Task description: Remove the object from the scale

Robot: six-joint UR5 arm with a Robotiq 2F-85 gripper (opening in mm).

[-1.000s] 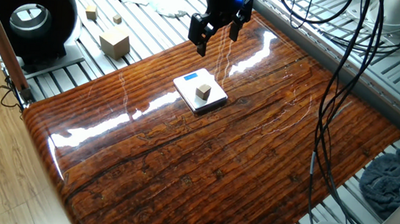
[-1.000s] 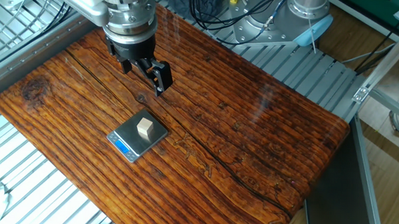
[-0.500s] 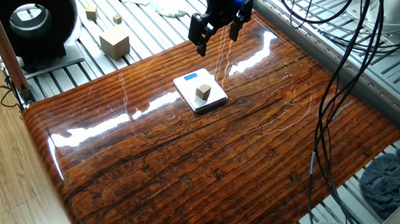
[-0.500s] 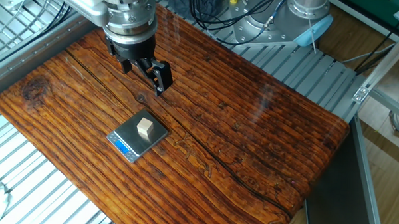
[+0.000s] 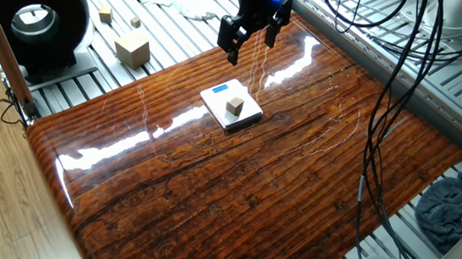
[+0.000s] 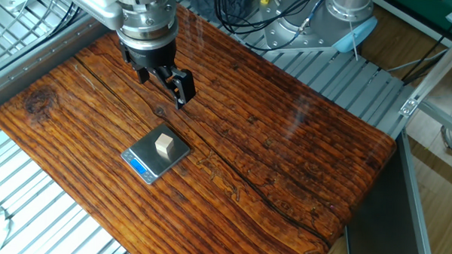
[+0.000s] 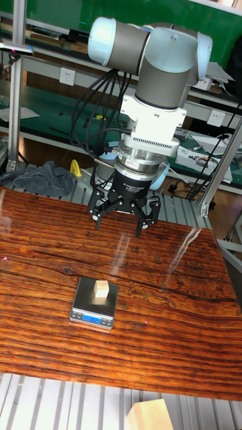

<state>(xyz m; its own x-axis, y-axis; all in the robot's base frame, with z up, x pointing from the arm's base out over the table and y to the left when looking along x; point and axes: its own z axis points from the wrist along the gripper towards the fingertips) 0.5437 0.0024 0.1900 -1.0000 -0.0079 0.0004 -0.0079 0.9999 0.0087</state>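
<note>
The object (image 5: 234, 105) is a tiny tan wooden cube resting in the middle of the scale (image 5: 222, 95), a thin white square pad with a blue strip on one edge, on the glossy wooden table. The cube (image 6: 163, 144) and scale (image 6: 144, 160) also show in the other fixed view, and the cube (image 7: 101, 289) on the scale (image 7: 83, 302) in the tall view. My gripper (image 5: 251, 43) hangs open above the table, behind the scale and well apart from it, with nothing between its fingers. The gripper (image 6: 161, 79) and gripper (image 7: 119, 221) appear the same elsewhere.
A larger pale wooden block (image 5: 132, 48) and two small cubes (image 5: 105, 15) lie on the slatted surface beyond the table's edge, near a black ring-shaped device (image 5: 29, 15). Cables (image 5: 387, 94) hang at the right. The same larger pale block (image 7: 149, 414) shows at the tall view's bottom.
</note>
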